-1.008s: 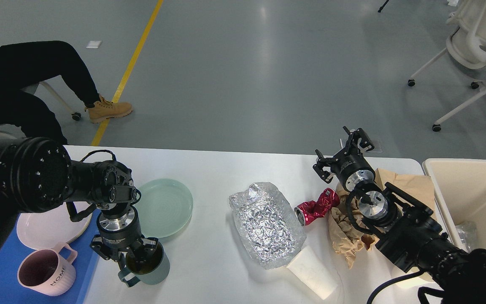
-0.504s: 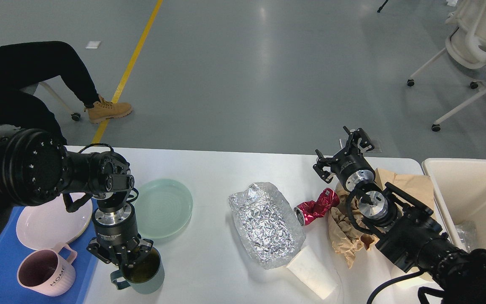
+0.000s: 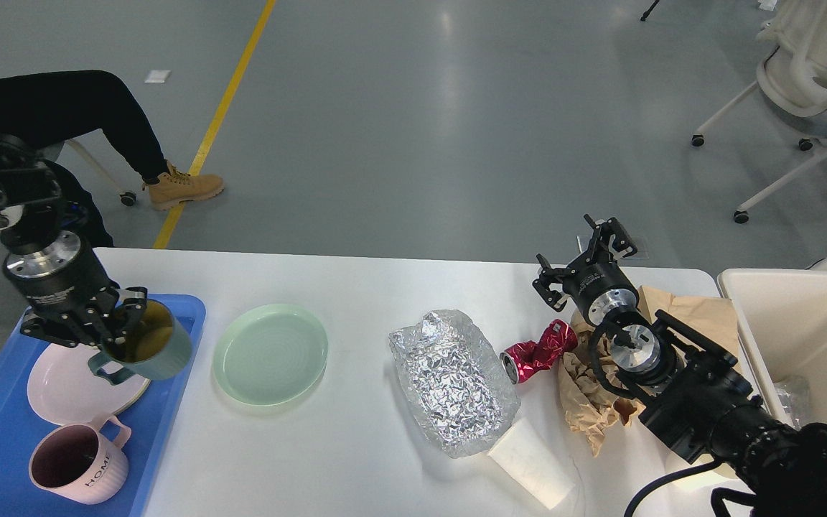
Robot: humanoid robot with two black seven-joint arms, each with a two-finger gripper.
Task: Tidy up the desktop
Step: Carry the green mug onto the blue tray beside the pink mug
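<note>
The smooth matte white desktop (image 3: 356,301) fills the near half of our view, grey glossy floor beyond. On it: a smooth pale-green plate (image 3: 271,353), crinkled foil (image 3: 453,380), a crushed red can (image 3: 539,351), creased brown paper (image 3: 593,402). Our left gripper (image 3: 108,327) clamps a teal mug (image 3: 148,350) over the blue tray (image 3: 169,402). Our right gripper (image 3: 578,262) stands apart, empty

Place: robot test lab or workshop hall
Floor: bare grey coated floor (image 3: 456,108) with a yellow painted line (image 3: 216,122)
Furniture: white wheeled office chair (image 3: 808,93) far right; plain white desktop (image 3: 385,287) near
Bystander: seated person's leg and tan boot (image 3: 184,188) far left
</note>
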